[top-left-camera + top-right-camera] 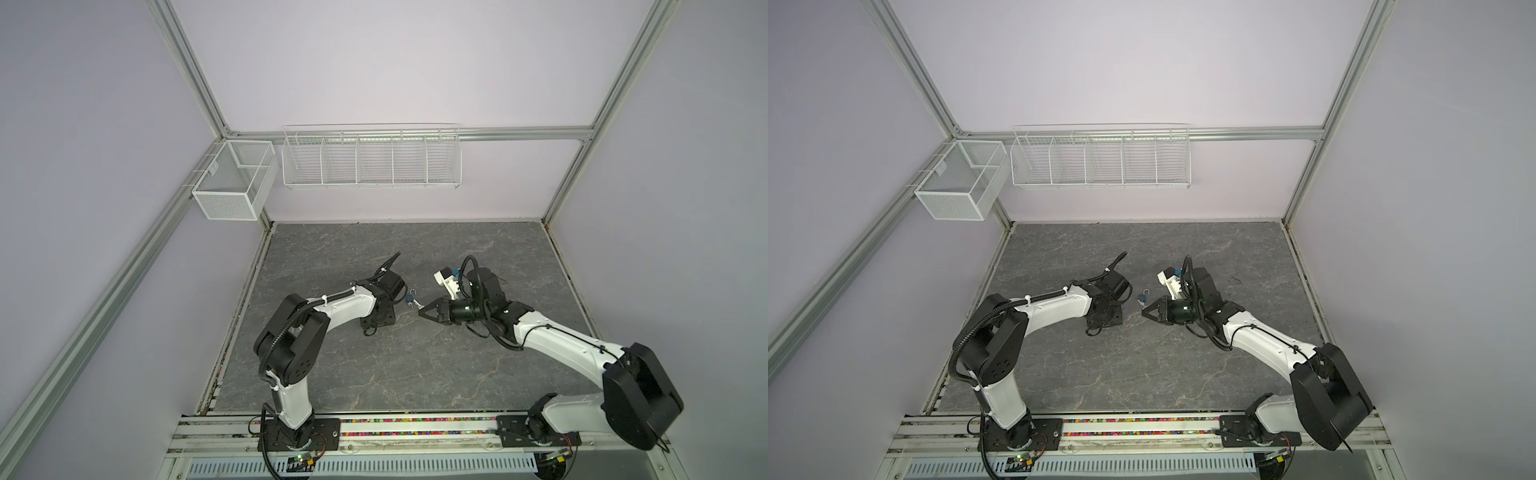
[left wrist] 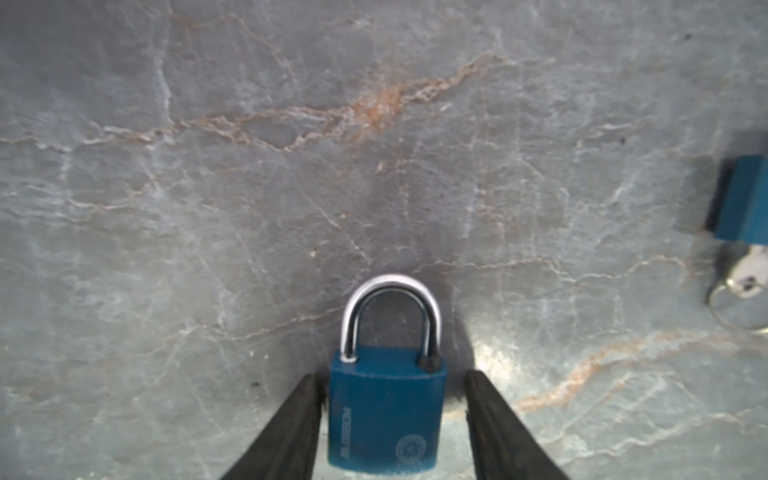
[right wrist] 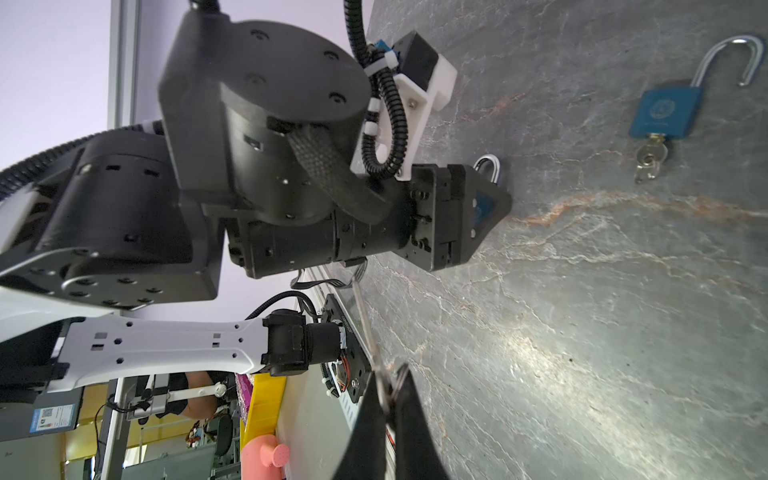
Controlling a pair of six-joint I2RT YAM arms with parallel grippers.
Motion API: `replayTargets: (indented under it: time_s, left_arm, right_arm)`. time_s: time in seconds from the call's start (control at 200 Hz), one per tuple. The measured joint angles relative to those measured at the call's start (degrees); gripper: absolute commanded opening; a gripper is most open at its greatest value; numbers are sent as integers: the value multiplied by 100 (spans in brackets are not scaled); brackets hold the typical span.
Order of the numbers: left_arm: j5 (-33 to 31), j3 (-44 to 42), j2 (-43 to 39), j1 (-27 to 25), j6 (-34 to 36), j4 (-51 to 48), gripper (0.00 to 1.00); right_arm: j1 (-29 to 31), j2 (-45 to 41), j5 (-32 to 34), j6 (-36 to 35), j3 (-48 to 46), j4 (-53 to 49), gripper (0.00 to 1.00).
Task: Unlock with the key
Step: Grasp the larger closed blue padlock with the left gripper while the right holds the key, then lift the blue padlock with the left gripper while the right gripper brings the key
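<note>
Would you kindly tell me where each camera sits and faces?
Both top views: high above the front rail, looking down and back over the grey marbled table; both arms whole.
Left wrist: on the left arm, looking down past the left gripper at the closed blue padlock it straddles.
Right wrist: on the right arm, looking low across the table at the left arm; the right gripper pinches a silver key.
Shared: both wrist views show the open blue padlock.
</note>
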Motion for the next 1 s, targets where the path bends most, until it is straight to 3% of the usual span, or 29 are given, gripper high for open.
replayTargets:
  time_s: [0.495,0.59,0.79,0.91,1.0]
  left_arm:
    - [-111,-120,-44,-61,55,170,38]
    - [-103,-162,-74,-61,81,234,22]
    - [-107,-332,-205,-63,92,426,15]
    - [-72,-407,-271,-66,92,501,3]
    - [-37,-409,-284,-66,87,490,0]
  right_arm:
    - [225,-446,730,201,-179,-212,6]
    - [304,-452,839,214,-179,-221,6]
    - [404,-442,992,210,-175,-260,6]
    - [542,-433,1099,214,-175,-262,6]
    - [621,-428,1200,284,-175,-264,6]
